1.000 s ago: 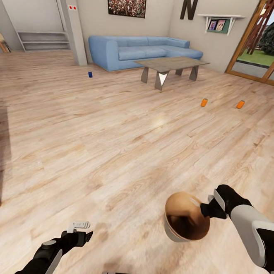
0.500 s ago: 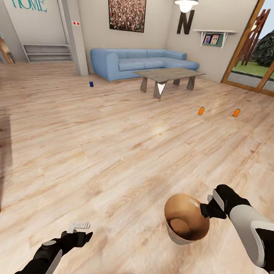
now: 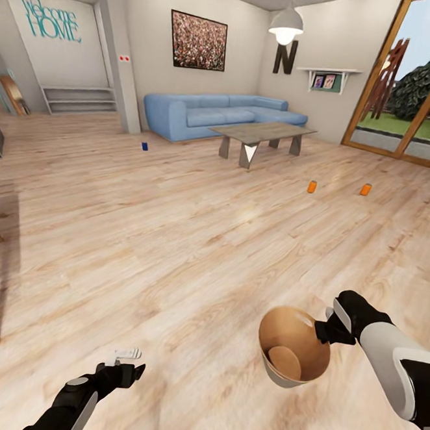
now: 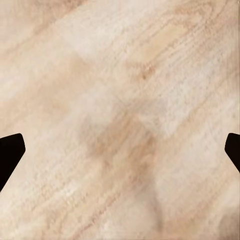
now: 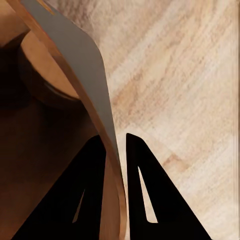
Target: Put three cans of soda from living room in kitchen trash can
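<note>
Near right, right gripper point(image 3: 325, 330) pinches the tash can point(image 3: 279, 370) by its rim for carrying toward far cans; left gripper point(image 3: 126, 357) hangs wide, empty.

Blue sofa point(image 3: 210, 115); tan-lined grey bin point(image 3: 278, 374); orange cans point(image 3: 312, 186)

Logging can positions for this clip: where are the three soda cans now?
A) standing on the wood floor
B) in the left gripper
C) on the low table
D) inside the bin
A: the blue can and two orange cans stand on the plank floor, and the trash can holds none.
</note>
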Controlling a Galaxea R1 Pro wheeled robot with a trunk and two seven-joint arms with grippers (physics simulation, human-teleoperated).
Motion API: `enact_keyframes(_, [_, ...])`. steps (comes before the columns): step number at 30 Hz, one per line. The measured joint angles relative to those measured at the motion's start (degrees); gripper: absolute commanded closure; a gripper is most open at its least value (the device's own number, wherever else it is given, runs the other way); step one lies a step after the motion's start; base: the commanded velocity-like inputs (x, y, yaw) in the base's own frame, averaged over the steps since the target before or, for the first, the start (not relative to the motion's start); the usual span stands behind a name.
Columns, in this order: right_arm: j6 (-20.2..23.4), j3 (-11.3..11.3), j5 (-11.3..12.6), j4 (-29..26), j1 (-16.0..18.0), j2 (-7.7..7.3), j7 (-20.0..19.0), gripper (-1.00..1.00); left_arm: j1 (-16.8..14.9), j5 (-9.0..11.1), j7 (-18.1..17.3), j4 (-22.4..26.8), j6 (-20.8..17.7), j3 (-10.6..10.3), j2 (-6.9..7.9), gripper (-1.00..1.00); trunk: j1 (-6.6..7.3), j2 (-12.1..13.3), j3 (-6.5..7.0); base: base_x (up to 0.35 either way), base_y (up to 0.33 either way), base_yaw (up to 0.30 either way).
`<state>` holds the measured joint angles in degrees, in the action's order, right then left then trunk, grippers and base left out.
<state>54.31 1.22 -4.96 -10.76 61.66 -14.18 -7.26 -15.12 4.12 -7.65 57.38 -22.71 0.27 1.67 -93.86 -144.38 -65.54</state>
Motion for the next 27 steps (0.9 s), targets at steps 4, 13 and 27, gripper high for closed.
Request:
enact_keyframes(4, [0.0,0.2,0.5,0.0,-0.2,0.07,0.0,1.00,0.0,-0.1,0.0,-0.1,-0.1,0.1,0.00,-1.00,0.10,0.1,0.89,0.000,0.000,0.000])
enact_keyframes(13, [0.0,0.0,0.3,0.0,-1.6,0.30,-0.1,1.00,0.0,-0.2,-0.1,-0.1,-0.2,-0.1,0.00,-1.00,0.33,0.2,2.88,0.000,0.000,0.000])
enact_keyframes(27, [0.0,0.1,0.6,0.1,-1.9,0.93,-0.6,1.00,-0.2,-0.2,-0.5,-3.0,-0.5,-0.1,0.08,-1.00,0.70,0.4,5.98,0.000,0.000,0.000])
